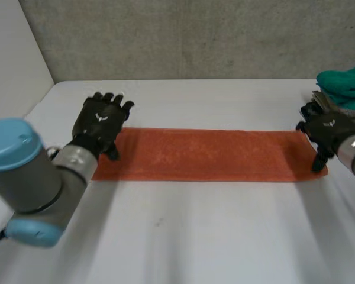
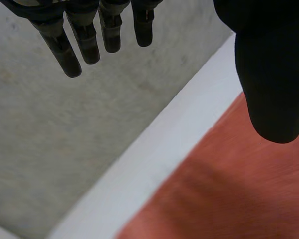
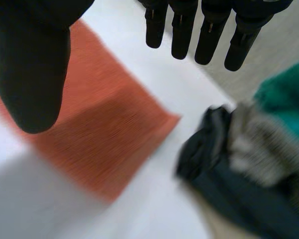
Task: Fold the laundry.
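The white tabletop [image 1: 183, 236] carried an orange towel [image 1: 213, 155] spread flat in a long strip, with a pile of clothes [image 1: 343, 92] lying just beyond its right end.

No words, numbers or brand names could be read anywhere. There was a small white emblem [image 1: 100, 116] on the back of the left hand [image 1: 96, 129], at the left of the scene. One like it sat on the back of the right hand [image 1: 325, 132], at the right. Neither showed any letters that could be made out.
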Controlling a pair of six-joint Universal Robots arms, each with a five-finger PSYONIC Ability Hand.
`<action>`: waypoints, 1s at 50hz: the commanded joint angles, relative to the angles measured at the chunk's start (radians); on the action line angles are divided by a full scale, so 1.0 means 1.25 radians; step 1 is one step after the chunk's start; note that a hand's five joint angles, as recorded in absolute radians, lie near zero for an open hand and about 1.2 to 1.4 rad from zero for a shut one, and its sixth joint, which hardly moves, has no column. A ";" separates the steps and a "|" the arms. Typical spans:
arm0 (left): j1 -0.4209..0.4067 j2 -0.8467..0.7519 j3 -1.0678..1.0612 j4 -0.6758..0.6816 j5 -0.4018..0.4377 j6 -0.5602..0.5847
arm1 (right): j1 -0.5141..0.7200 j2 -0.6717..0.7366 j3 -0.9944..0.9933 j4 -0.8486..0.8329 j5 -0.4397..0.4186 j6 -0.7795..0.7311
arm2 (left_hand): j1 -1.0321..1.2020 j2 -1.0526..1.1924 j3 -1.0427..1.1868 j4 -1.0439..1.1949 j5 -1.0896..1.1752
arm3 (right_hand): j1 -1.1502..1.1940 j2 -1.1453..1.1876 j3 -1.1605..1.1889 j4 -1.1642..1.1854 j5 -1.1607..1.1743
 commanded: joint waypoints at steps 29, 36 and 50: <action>0.066 0.064 -0.097 0.042 0.175 -0.236 | -0.245 0.051 0.076 -0.155 0.095 -0.214 | 0.008 -0.003 -0.009 -0.003 -0.020 | 0.858 0.860 0.851 0.850 0.844; 0.063 0.091 -0.099 0.037 0.174 -0.241 | -0.292 0.025 0.066 -0.164 0.103 -0.380 | 0.005 -0.006 -0.011 -0.006 -0.022 | 0.858 0.860 0.851 0.850 0.844; 0.074 0.124 -0.108 0.043 0.174 -0.241 | 0.205 -0.051 0.037 -0.375 -0.017 -0.252 | 0.005 -0.006 -0.011 -0.006 -0.022 | 0.858 0.860 0.851 0.850 0.844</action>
